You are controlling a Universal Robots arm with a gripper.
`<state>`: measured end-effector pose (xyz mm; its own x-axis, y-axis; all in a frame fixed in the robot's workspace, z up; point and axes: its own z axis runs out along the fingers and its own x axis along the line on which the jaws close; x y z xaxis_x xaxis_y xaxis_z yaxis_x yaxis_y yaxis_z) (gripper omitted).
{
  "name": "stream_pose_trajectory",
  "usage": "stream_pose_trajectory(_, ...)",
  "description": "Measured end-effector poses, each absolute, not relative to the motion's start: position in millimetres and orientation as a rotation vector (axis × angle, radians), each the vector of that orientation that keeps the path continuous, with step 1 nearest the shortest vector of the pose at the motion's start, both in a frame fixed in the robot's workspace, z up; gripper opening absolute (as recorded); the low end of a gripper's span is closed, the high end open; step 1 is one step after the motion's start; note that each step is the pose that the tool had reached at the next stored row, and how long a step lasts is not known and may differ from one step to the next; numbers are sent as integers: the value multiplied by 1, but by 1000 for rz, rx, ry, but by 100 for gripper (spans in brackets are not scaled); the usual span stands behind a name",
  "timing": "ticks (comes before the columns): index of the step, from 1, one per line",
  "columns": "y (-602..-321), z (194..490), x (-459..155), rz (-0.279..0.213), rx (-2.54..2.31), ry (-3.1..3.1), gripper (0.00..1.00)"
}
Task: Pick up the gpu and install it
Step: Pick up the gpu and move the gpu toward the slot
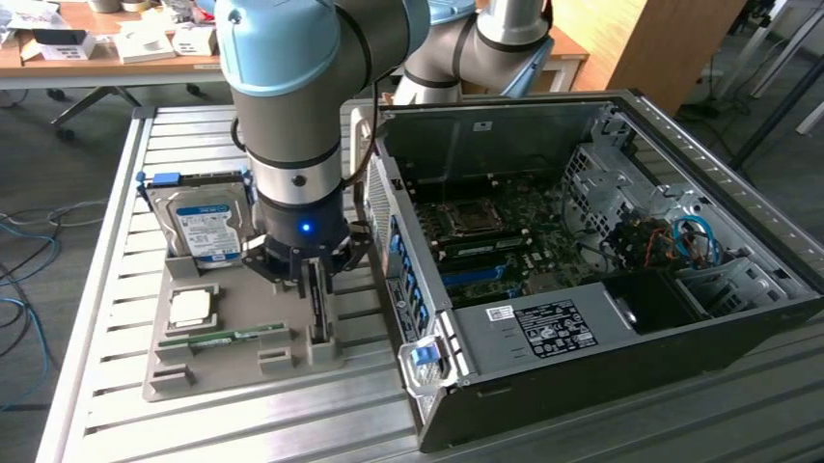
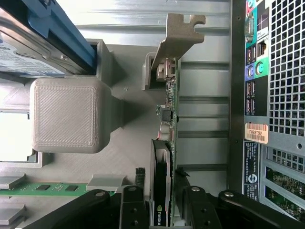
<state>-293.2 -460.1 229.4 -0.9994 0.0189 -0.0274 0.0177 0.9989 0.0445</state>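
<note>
exterior view, from its left: a silver hard drive with a blue label [image 1: 206, 230] stands upright in the grey plastic holder tray [image 1: 232, 371], and a narrow green memory stick [image 1: 238, 336] stands on edge in the same tray. next, my gripper [image 1: 315, 280] hangs over the thin green gpu card [image 1: 319, 316], which stands on edge in its slot. my jaws are spread wide, one finger [image 2: 133, 205] on each side, not clamping. furthest right, the open black computer case [image 1: 541, 395].
</note>
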Motion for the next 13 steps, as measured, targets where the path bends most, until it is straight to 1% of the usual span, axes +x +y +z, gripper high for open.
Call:
stream_pose_trajectory(1,-460,229,-293,69,29,3113,42)
stream_pose_trajectory(2,-460,229,-293,69,29,3113,35)
stream_pose_trajectory(13,-460,229,-293,69,29,3113,35)
